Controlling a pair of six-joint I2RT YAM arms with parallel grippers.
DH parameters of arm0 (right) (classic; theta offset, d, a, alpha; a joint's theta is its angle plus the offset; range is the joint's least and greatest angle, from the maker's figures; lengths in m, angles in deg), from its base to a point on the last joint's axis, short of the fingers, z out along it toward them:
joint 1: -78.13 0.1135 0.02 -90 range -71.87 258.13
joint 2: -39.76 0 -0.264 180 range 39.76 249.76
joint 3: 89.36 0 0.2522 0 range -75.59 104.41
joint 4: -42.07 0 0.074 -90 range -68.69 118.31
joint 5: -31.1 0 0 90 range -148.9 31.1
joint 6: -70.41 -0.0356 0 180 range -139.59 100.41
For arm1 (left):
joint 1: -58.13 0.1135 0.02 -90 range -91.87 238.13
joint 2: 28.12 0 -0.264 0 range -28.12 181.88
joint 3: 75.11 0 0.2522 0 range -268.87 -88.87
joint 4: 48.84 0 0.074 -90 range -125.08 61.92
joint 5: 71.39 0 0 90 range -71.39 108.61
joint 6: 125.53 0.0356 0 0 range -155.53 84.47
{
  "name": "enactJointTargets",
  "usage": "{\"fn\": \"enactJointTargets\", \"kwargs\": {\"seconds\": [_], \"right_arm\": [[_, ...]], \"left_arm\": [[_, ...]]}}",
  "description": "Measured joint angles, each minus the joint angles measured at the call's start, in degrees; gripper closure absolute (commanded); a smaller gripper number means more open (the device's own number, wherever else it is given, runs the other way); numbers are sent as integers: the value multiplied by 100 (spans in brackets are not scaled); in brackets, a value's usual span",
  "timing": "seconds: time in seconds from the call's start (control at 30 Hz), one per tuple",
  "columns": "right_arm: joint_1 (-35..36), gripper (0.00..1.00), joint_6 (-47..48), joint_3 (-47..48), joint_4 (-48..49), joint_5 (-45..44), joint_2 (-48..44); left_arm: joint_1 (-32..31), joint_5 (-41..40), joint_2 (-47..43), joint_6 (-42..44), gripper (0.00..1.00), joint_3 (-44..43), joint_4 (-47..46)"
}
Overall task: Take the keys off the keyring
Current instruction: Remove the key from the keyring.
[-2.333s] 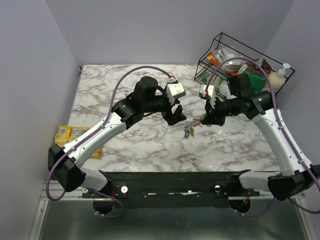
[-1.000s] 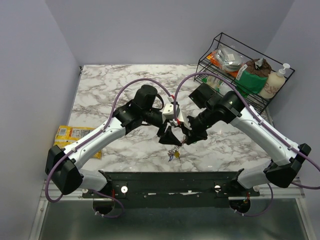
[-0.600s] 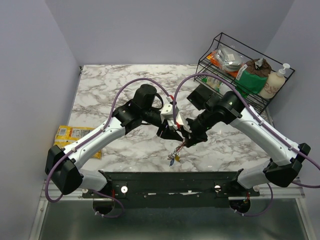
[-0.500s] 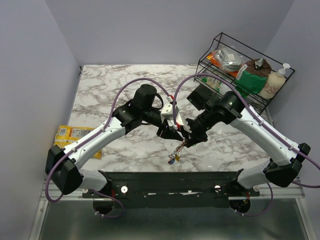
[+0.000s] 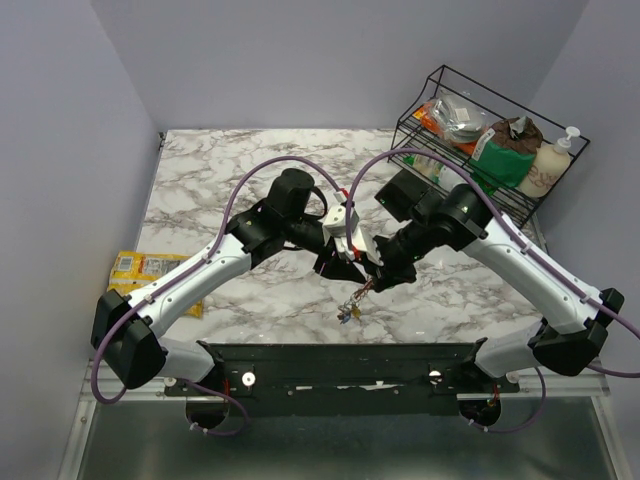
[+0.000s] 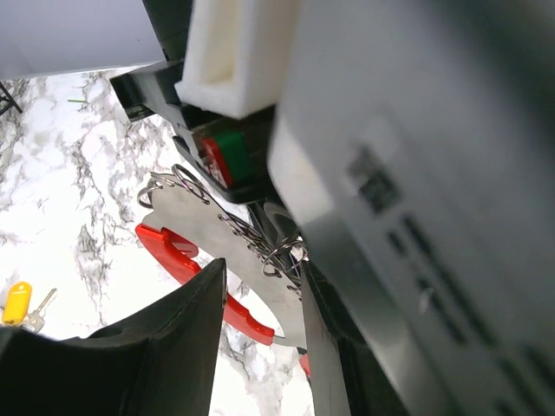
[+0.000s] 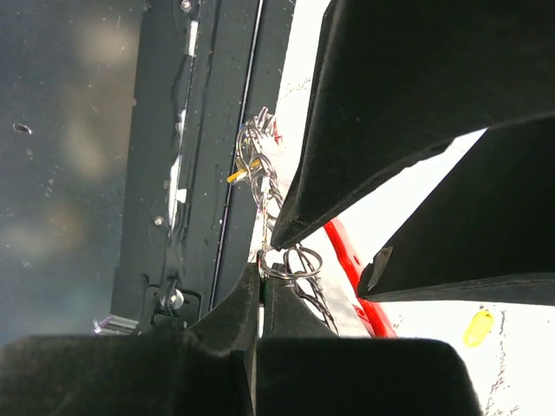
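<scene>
Above the marble table, my right pincer is clamped on the keyring, left pincer half-closed about it, grip unproven: a slip spills the keys

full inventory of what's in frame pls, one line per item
table: 1, white-grey marble, centre
rack: 1, black wire, far right corner
bottle: 1, cream pump, right end of rack
bags: several, orange, clear, green, brown, in rack
packet: 1, yellow, table's left edge
keyring: 1, red and grey metal, held up between both hands
keys: bunch, count unclear, yellow and blue show, hanging under keyring
arms: 2, white and black, purple cables, from near edge
left hand: black, half-closed around keyring
right hand: black, shut on keyring
</scene>
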Motion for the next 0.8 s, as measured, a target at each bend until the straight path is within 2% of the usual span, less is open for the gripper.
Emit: {"fn": "enactJointTargets", "kwargs": {"seconds": [0.3,0.43,0.47,0.57,0.8], "right_arm": [[-28,99,-118,0,46,-94,-44],[-50,99,-175,-2,94,-164,-87],[-50,99,-175,-4,114,-164,-101],[-68,99,-157,-111,238,-114,-205],[-264,99,-15,-302,232,15,-531]], "left_arm": [[0,-11,15,-229,56,2,-136],[-2,20,24,-522,47,66,-409],[-2,42,24,-643,41,92,-516],[2,151,24,-1128,36,232,-990],[-9,638,17,-1773,35,299,-1578]]}}
